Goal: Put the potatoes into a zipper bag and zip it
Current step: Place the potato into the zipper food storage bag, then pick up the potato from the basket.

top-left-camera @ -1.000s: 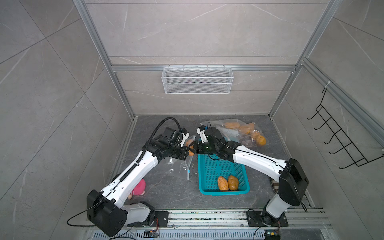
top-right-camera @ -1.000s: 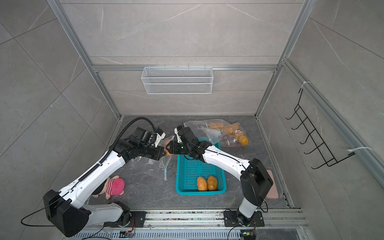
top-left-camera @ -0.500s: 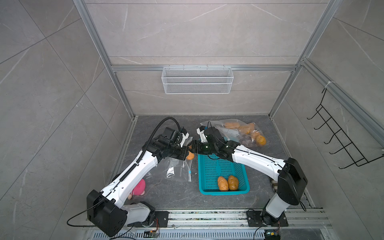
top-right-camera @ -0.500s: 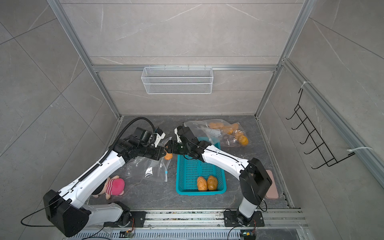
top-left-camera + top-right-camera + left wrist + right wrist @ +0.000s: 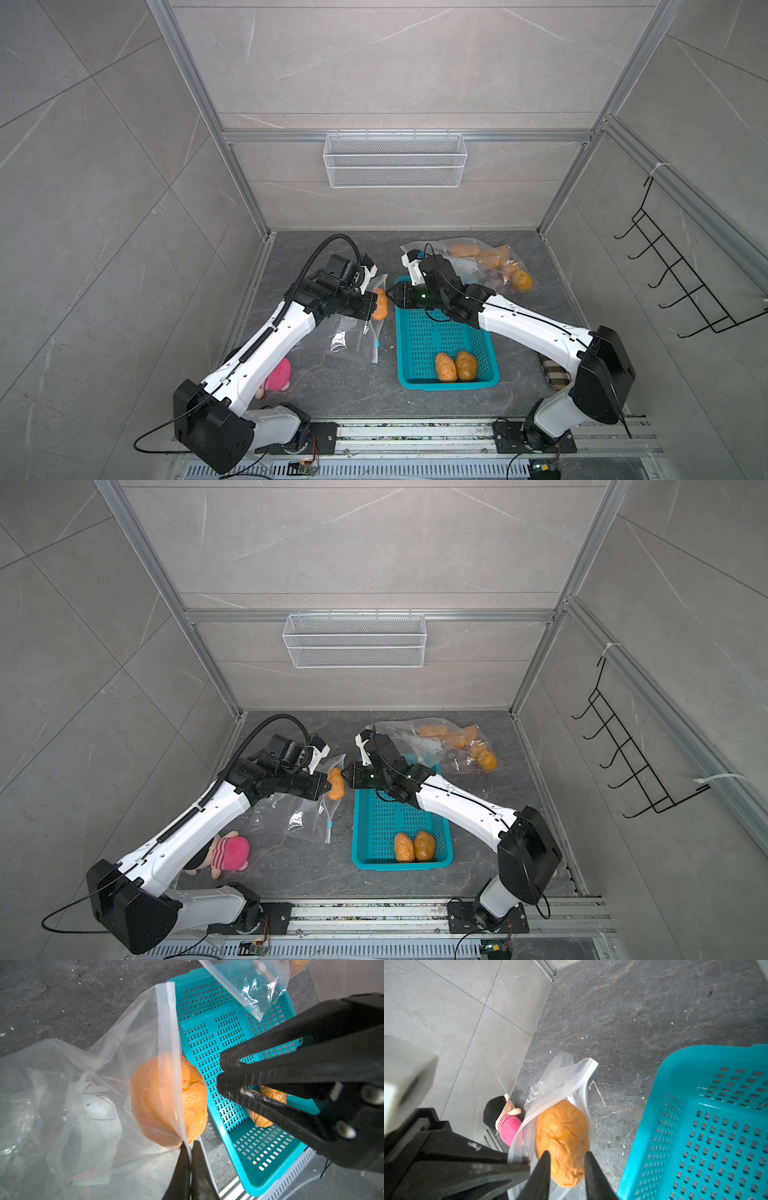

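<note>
Overhead, in a top view, the left gripper (image 5: pixel 371 308) was clamped on the clear, crinkled zipper bag (image 5: pixel 353 338), just off the far-left corner of the perforated teal basket (image 5: pixel 446 385). Bare bench (image 5: pixel 353 395) lay nearer. From the left wrist, a wrinkled orange potato (image 5: pixel 166 1101) sat half within the bag's mouth. From the right wrist, the right gripper (image 5: pixel 566 1154), its jaws slightly parted and empty, hovered just short of it.

We see pale grey tile walls (image 5: pixel 395 62), a dark stone-look desk (image 5: pixel 332 395), a white wire-mesh basket (image 5: pixel 395 166) and a black hook rack (image 5: pixel 685 266).
</note>
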{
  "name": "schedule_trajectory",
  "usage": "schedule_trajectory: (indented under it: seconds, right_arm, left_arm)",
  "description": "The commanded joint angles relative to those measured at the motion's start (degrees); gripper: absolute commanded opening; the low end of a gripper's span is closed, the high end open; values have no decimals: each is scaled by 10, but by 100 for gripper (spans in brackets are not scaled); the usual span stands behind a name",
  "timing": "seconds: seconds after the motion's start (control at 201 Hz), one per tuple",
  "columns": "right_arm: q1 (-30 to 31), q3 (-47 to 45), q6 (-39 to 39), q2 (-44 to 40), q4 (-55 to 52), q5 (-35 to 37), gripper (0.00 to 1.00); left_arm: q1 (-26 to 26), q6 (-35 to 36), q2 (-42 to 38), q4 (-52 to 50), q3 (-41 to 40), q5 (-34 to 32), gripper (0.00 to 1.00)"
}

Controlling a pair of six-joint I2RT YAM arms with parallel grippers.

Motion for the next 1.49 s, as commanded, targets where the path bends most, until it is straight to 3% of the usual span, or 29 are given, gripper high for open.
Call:
schedule_trajectory:
  seconds: [0.0, 0.105, 0.393, 0.533, 0.662, 0.826, 0.921, 1.045, 1.19, 1.354, 1.488]
  right_arm:
    - [-3, -6, -13, 7, -11, 5, 21]
    - [-2, -4, -11, 18, 3, -27, 15]
    - [12, 31, 7, 78, 28, -85, 14]
    - [18, 51, -17, 88, 10, -112, 17]
    - [16, 43, -40, 73, -3, -95, 20]
    - [-32, -10, -48, 21, -2, -72, 26]
    - [-74, -48, -37, -13, 10, -104, 26]
    - [-94, -74, -74, -65, -27, -105, 34]
    - [-100, -102, -138, -111, -142, -34, 44]
    - [-100, -158, -155, -143, -230, -26, 58]
    - [-92, -212, -144, -161, -269, -17, 62]
  left_arm:
    - [-1, 13, -12, -8, 13, 3, 0]
    - [0, 12, -11, -9, 13, 3, 0]
    - [-1, 15, -12, -8, 13, 2, 0]
    - [-1, 15, -13, -8, 13, 0, 0]
    - [-1, 16, -14, -8, 13, 1, 0]
    - [-1, 18, -17, -11, 13, -11, 0]
    - [-1, 23, -18, -16, 14, -15, 0]
    - [-4, 36, -10, -43, 26, -49, 0]
    - [-5, 46, -15, -69, 16, -77, 0]
    - [-5, 37, -21, -46, -10, -47, 0]
    - [-5, 37, -20, -47, -13, -41, 0]
